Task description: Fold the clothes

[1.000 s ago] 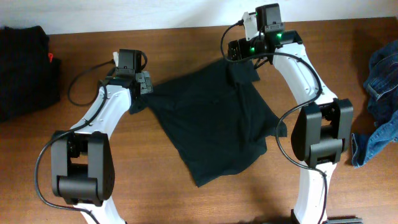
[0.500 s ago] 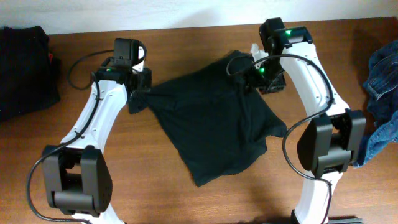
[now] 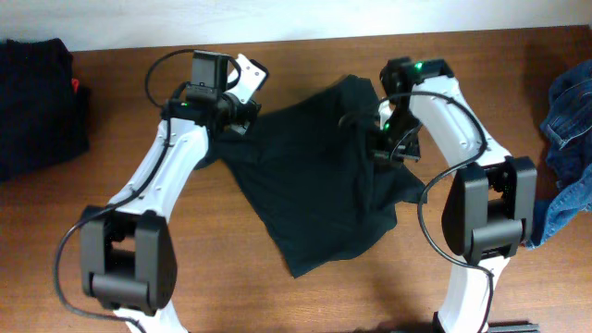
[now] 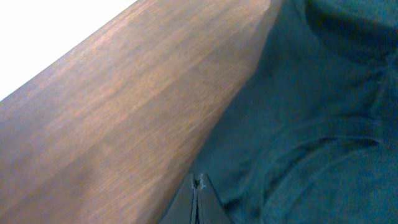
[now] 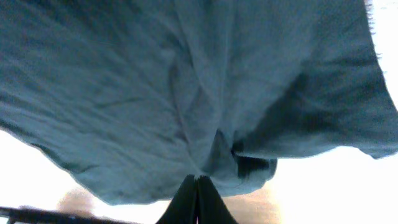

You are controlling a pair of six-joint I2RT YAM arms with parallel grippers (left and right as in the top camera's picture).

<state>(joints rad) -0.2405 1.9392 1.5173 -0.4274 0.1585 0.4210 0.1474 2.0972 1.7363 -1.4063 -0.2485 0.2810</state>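
Overhead view first: a brown wooden table (image 3: 213,287) fills pretty much the whole shot. The T-shirt (image 3: 314,194) lies spread across the middle of the table. It's plain black with a faint green tint and no print, and it sits crooked, with one corner pointing toward the table's front edge. That front part lies mostly flat, but the part nearer the table's far edge is bunched and creased. Up close in the wrist cams the cloth reads more dark teal, with soft folds running through it.

At the table's left end is a heap of black clothes (image 3: 37,102), and at the right end some blue denim (image 3: 569,157) hangs partly over the side.

The left gripper (image 4: 198,186) is over the far-left part of the table, with its fingers pinched together above the shirt's edge and bare wood showing right beside it. The right gripper (image 5: 198,182) is just right of the table's middle, also closed, above the shirt, which drapes across its whole view.
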